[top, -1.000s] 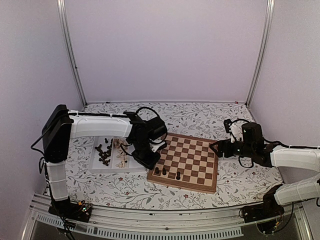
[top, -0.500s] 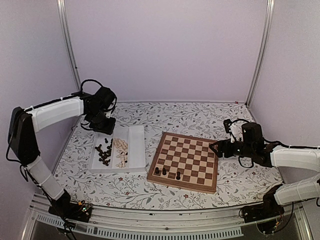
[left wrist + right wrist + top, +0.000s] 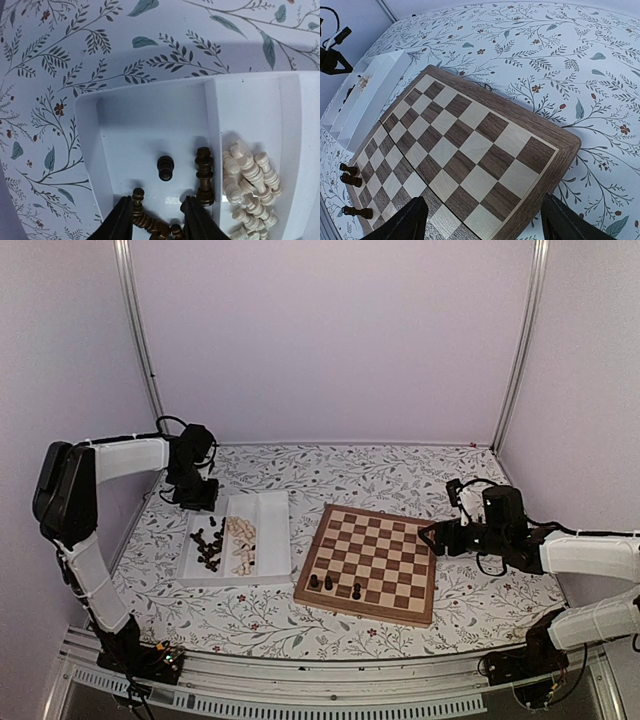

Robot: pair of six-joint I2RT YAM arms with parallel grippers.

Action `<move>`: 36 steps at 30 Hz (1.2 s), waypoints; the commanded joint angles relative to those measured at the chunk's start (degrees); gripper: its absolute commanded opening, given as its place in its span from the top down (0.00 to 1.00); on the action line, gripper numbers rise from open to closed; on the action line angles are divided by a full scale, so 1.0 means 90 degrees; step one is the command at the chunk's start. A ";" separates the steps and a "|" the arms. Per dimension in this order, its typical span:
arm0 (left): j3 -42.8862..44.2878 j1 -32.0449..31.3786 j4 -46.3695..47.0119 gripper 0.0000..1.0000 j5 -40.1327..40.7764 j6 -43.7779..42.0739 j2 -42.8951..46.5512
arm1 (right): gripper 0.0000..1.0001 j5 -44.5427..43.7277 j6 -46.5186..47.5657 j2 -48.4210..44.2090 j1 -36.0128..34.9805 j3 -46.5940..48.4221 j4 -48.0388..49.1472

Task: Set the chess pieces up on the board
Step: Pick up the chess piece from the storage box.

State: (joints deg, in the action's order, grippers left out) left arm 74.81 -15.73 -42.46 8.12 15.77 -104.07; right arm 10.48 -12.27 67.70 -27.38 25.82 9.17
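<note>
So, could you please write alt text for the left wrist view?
The left pincer hangs open over a white three-compartment tray: dark chess pieces in the left compartment, pale ones in the middle. A floral tablecloth surrounds the tray.

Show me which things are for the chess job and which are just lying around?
For the job: the board, three dark pieces on it, loose dark pieces and pale pieces in the white tray.
Just lying about: the flowery tablecloth, the metal poles.
</note>
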 commanded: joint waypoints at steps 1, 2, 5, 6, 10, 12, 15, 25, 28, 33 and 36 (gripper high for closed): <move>0.0006 0.0137 0.0303 0.65 -0.0182 -0.0002 -0.0181 | 0.19 0.0075 -0.0037 0.0149 -0.0038 0.0100 0.0143; 0.0022 0.0173 0.0295 0.67 -0.0223 0.0006 -0.0256 | 0.19 0.0076 -0.0034 0.0161 -0.0037 0.0101 0.0143; 0.0019 0.0255 0.0325 0.70 -0.0322 0.0006 -0.0440 | 0.19 0.0059 -0.0034 0.0116 -0.0041 0.0087 0.0134; 0.0016 0.0283 0.0345 0.71 -0.0363 0.0006 -0.0485 | 0.19 0.0049 -0.0033 0.0098 -0.0041 0.0079 0.0134; 0.0013 0.0372 0.0431 0.72 -0.0517 0.0008 -0.0599 | 0.19 0.0006 -0.0042 0.0033 -0.0037 0.0047 0.0134; 0.0001 0.0380 0.0477 0.72 -0.0581 0.0001 -0.0650 | 0.19 0.0007 -0.0051 0.0018 -0.0034 0.0042 0.0134; -0.0011 0.0390 0.0525 0.73 -0.0661 0.0010 -0.0740 | 0.19 0.0007 -0.0067 0.0000 -0.0043 0.0036 0.0134; -0.0021 0.0409 0.0576 0.88 -0.0675 -0.0031 -0.0839 | 0.19 0.0071 -0.0101 -0.0049 -0.0036 0.0022 0.0154; -0.0016 0.0384 0.0507 0.93 -0.0557 -0.0024 -0.0674 | 0.19 0.0076 -0.0101 -0.0097 -0.0037 0.0012 0.0148; 0.0051 -0.0337 0.0170 0.95 0.0112 -0.0017 0.0227 | 0.19 -0.0003 -0.0074 -0.0242 -0.0033 -0.0027 0.0071; 0.0148 -0.1129 0.0156 0.96 -0.0284 -0.0268 0.0671 | 0.19 -0.0040 -0.0066 -0.0285 -0.0035 -0.0030 0.0075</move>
State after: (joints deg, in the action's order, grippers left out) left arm 74.81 -17.19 -40.21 7.05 15.70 -105.32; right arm 10.85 -12.69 66.59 -27.38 25.82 9.45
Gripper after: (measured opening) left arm 0.102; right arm 0.812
